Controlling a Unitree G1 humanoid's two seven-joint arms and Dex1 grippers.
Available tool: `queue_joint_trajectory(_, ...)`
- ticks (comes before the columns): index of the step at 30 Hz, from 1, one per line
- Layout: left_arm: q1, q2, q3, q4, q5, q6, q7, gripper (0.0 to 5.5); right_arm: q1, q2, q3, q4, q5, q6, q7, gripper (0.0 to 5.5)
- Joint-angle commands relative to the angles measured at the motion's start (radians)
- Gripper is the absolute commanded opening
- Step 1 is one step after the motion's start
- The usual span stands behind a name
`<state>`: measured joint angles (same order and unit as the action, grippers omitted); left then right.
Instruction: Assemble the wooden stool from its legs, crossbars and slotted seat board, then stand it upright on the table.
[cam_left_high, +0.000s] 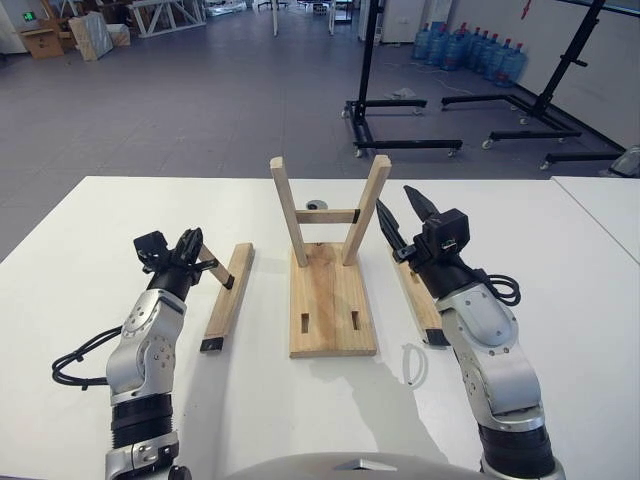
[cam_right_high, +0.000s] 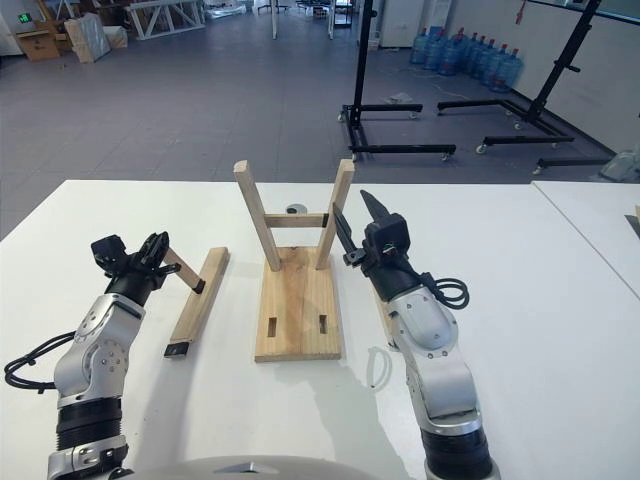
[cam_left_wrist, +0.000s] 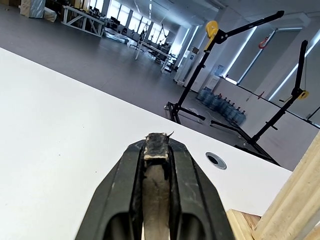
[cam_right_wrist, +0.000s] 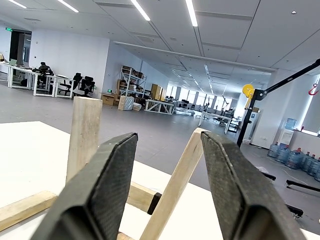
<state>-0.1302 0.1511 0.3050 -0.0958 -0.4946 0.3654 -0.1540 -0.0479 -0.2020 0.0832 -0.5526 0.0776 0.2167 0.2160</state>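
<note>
Left wrist view: left end effector (cam_left_wrist: 156, 145) pinches loose leg's stub bar (cam_left_wrist: 155, 190) end-on.

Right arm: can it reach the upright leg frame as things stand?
Probably yes. The right gripper is open just beside the upright leg frame, aimed toward it, and nothing stands between them.

We see the seat board (cam_left_high: 333, 300) flat at mid-bench (cam_left_high: 90, 230): light wood, two empty slots nr its near end. Leg pair (cam_left_high: 366, 208) stands in the far end, legs splaying up & outward, joined by a crossbar (cam_left_high: 326, 216). Left of the board, a loose leg (cam_left_high: 229, 293) lies flat w/ black cap at its near tip; its stub bar (cam_left_high: 215, 272) is pinched in the left hand (cam_left_high: 192, 250). Right of the board, another leg (cam_left_high: 418, 300) lies flat, partly hidden.
</note>
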Motion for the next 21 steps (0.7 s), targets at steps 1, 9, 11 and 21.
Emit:
queue_joint_trajectory(1, -0.022, 0.013, -0.014, 0.019, 0.020, -0.008, -0.007, 0.39, -0.005, 0.004, 0.005, 0.006, -0.006, 0.001, -0.001, 2.34)
queue_joint_trajectory(9, -0.064, 0.015, -0.023, -0.039, 0.013, 0.001, 0.002, 0.39, -0.005, 0.005, 0.008, 0.006, -0.006, 0.003, 0.000, 2.34)
queue_joint_trajectory(11, -0.058, 0.018, -0.027, -0.037, 0.018, 0.002, -0.001, 0.39, -0.003, 0.006, 0.009, 0.005, -0.007, 0.002, -0.001, 2.34)
queue_joint_trajectory(21, -0.002, 0.005, -0.029, 0.011, 0.041, -0.023, -0.007, 0.39, -0.001, 0.004, 0.006, 0.006, -0.006, 0.001, 0.001, 2.34)
